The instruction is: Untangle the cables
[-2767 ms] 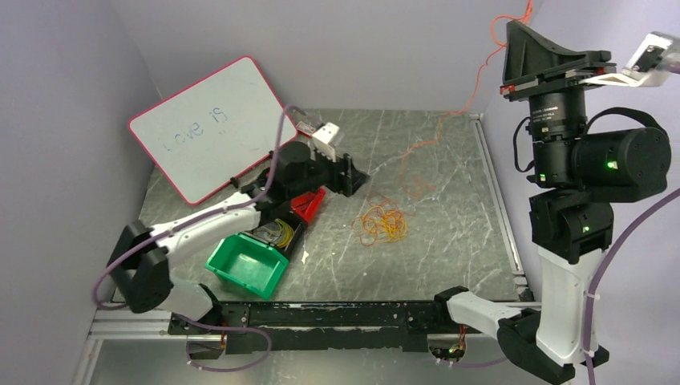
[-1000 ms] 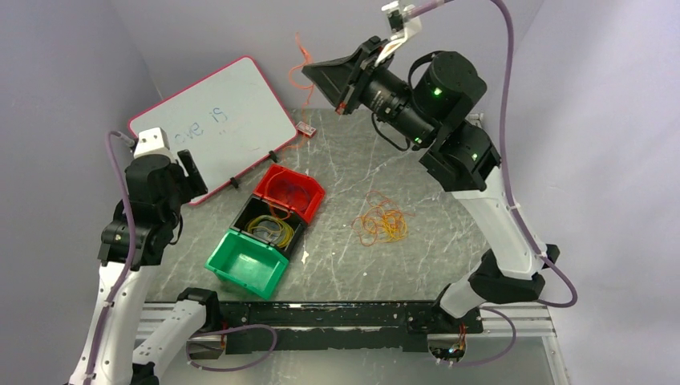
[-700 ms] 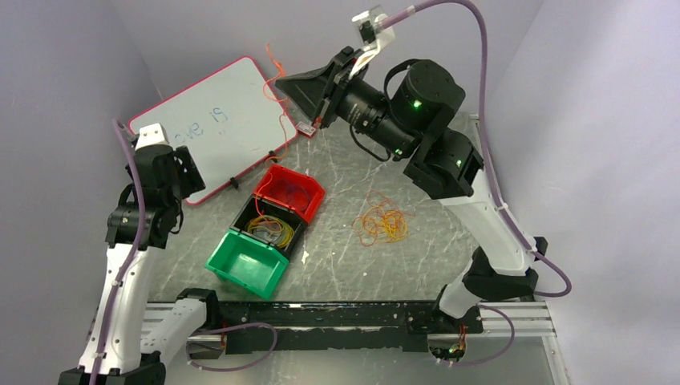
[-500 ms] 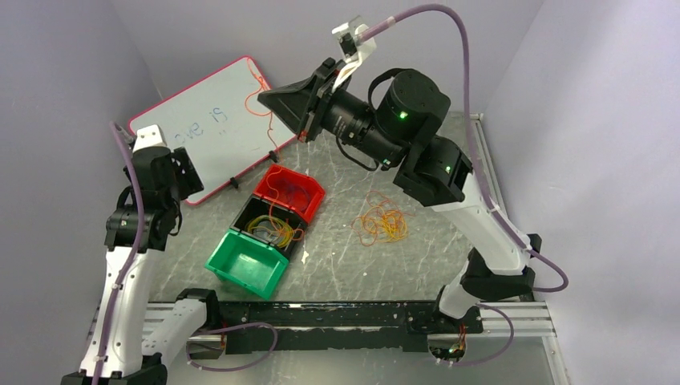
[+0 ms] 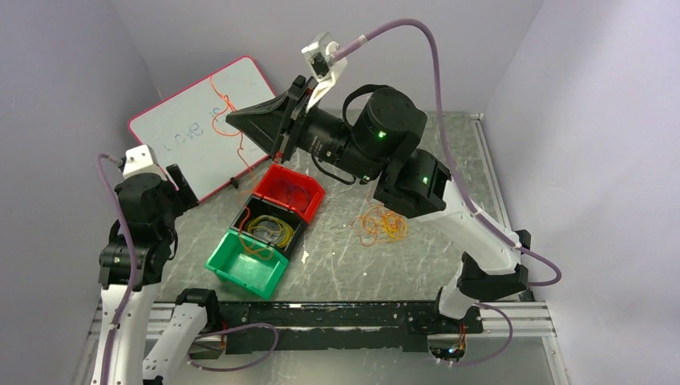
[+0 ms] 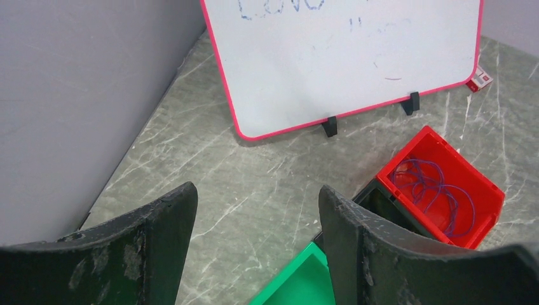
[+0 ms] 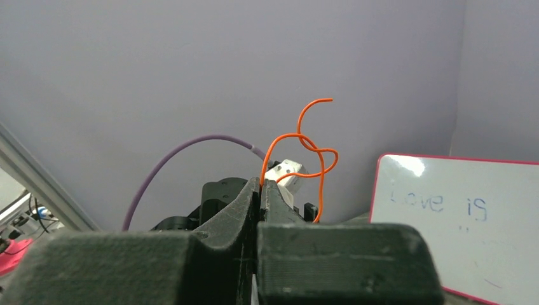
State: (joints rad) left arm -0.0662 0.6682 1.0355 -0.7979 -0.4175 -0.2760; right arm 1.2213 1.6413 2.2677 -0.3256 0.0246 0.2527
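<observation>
A tangle of orange and yellow cables lies on the table right of the bins. My right gripper is held high over the whiteboard's lower corner, shut on one orange cable. That cable curls above the tip and trails down toward the black bin. In the right wrist view the jaws pinch the orange cable, which loops upward. My left gripper is open and empty above bare table left of the bins. In the top view it sits at the far left.
Red bin holds a purple cable, the black bin holds yellowish loops, and the green bin has an orange strand at its edge. A whiteboard leans at the back left. A small red-and-white item lies by it.
My right arm has swung from the back right leftward, carrying the orange cable over the bins. The left arm pulled back to the far left.
</observation>
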